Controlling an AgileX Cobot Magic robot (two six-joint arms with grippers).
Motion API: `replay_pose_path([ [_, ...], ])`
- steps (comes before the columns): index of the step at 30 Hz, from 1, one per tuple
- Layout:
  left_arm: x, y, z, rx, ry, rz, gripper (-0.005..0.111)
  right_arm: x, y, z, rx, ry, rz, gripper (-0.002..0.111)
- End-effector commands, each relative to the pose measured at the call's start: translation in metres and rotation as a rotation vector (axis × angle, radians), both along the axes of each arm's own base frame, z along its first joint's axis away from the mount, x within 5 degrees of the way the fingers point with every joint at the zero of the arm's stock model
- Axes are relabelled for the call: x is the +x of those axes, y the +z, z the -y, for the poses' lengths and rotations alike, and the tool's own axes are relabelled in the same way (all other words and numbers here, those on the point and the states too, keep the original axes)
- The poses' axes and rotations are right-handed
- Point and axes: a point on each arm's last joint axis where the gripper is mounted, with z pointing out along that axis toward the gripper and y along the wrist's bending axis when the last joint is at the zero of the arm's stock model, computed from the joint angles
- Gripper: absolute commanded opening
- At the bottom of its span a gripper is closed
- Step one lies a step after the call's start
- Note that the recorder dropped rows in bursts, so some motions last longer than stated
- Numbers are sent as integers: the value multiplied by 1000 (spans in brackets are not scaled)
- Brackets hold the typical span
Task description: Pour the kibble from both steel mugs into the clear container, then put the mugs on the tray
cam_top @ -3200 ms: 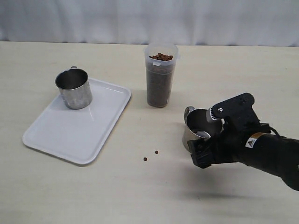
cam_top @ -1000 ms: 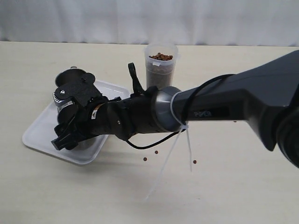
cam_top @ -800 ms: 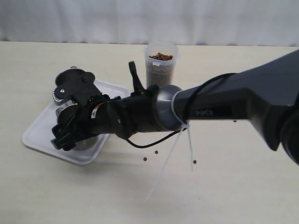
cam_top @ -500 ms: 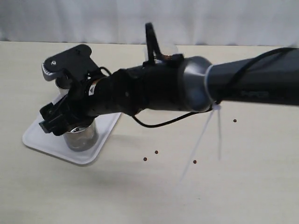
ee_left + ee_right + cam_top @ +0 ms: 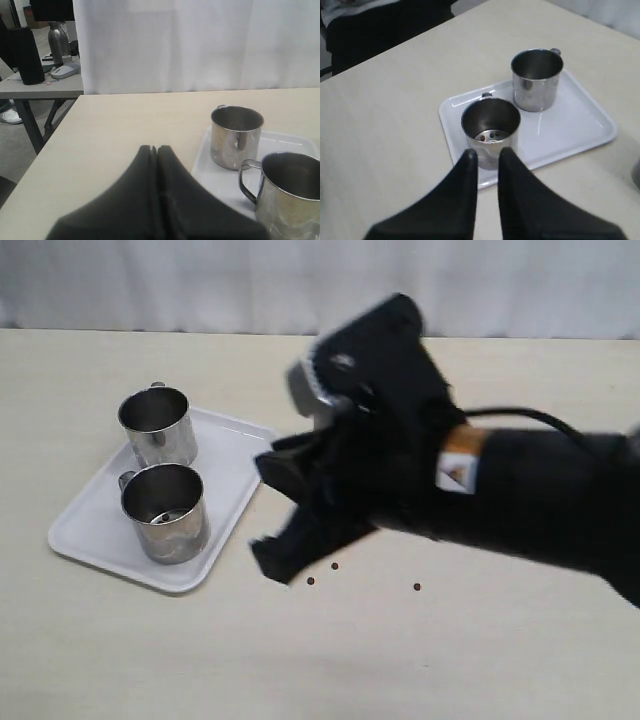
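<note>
Two steel mugs stand upright on the white tray [image 5: 230, 455]: the far mug [image 5: 158, 428] and the near mug [image 5: 165, 512]. No gripper touches either. A few kibble pellets [image 5: 490, 135] lie in the near mug's [image 5: 491, 125] bottom; the far mug [image 5: 536, 78] looks empty. My right gripper [image 5: 487, 153] hovers short of the tray's [image 5: 570, 130] near rim, its fingers a narrow gap apart with nothing between them. My blurred right arm [image 5: 420, 470] hides the clear container. My left gripper [image 5: 154, 148] is shut and empty, beside the tray [image 5: 212, 170] and the mugs [image 5: 236, 136] [image 5: 290, 190].
Three loose pellets lie on the table right of the tray: one [image 5: 310, 581], another [image 5: 334, 566] and a third [image 5: 416, 587]. A white curtain [image 5: 200, 280] closes off the table's far edge. Beyond the table's left end stands another table [image 5: 45, 85] with bottles.
My right gripper let go of the second mug on the tray in front of the first. It lifted and pulled back to the right, and its fingers have come closer together.
</note>
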Motion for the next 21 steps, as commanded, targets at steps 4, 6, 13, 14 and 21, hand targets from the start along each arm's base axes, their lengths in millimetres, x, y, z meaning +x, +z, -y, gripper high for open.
replay_pose_path([
  [4, 0, -1, 0, -6, -2, -1, 0, -49, -21, 89, 135, -56, 5, 4],
  [6, 0, -1, 0, -6, -2, -1, 0, -58, -23, 105, 190, -73, -18, 4],
  [13, 0, 0, 0, -6, -2, 6, 0, -79, -22, 142, 381, -83, 10, 4],
  [14, 0, 0, 0, -6, -2, 6, 0, -82, -20, 146, 407, -80, 24, 4],
  [21, 0, 0, 0, -6, -2, 6, 0, -90, -5, 168, 561, -110, 118, 4],
])
